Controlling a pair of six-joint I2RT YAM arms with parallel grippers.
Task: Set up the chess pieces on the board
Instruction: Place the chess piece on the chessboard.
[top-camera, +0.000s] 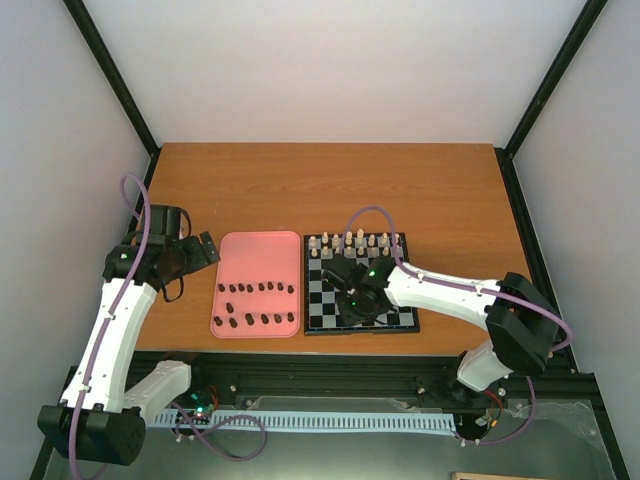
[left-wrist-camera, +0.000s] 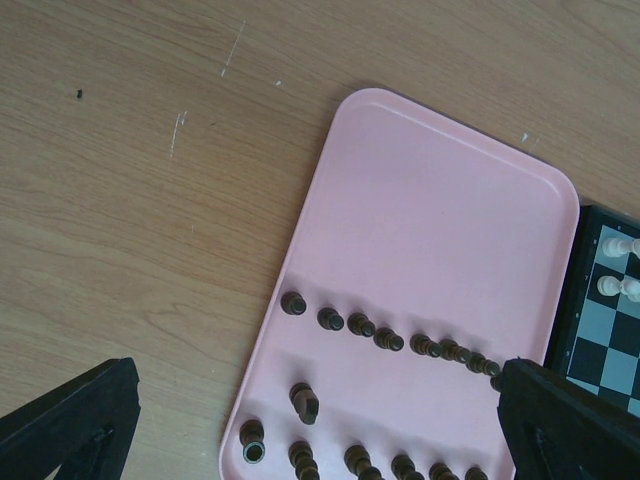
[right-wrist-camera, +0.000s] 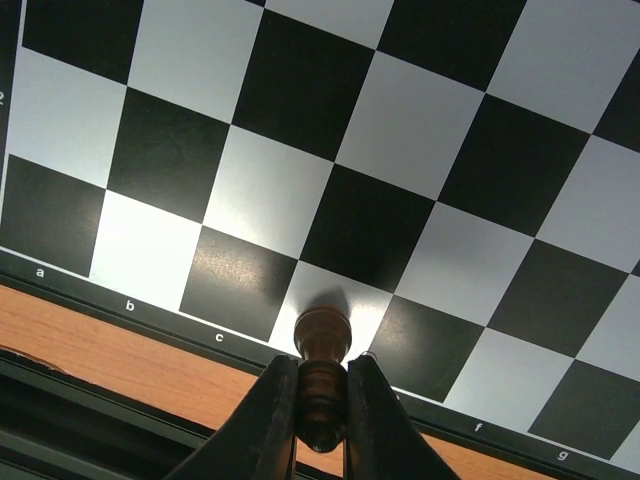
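Note:
The board (top-camera: 318, 326) with black and pale squares lies right of a pink tray (top-camera: 258, 250). Several dark brown chess pieces (top-camera: 262, 288) lie in two rows on the tray; they also show in the left wrist view (left-wrist-camera: 388, 340). My right gripper (right-wrist-camera: 322, 395) is shut on one dark brown chess piece (right-wrist-camera: 322, 345), held at the pale square in the board's near row between the letters c and f. In the top view it (top-camera: 358, 300) sits over the board's near half. My left gripper (top-camera: 205, 247) hangs open left of the tray, its fingers (left-wrist-camera: 70, 420) apart and empty.
Cream-white pieces (top-camera: 355, 243) stand in two rows along the board's far edge. The wooden table (top-camera: 330, 185) stretches behind the tray and board. Black frame posts stand at the table's corners.

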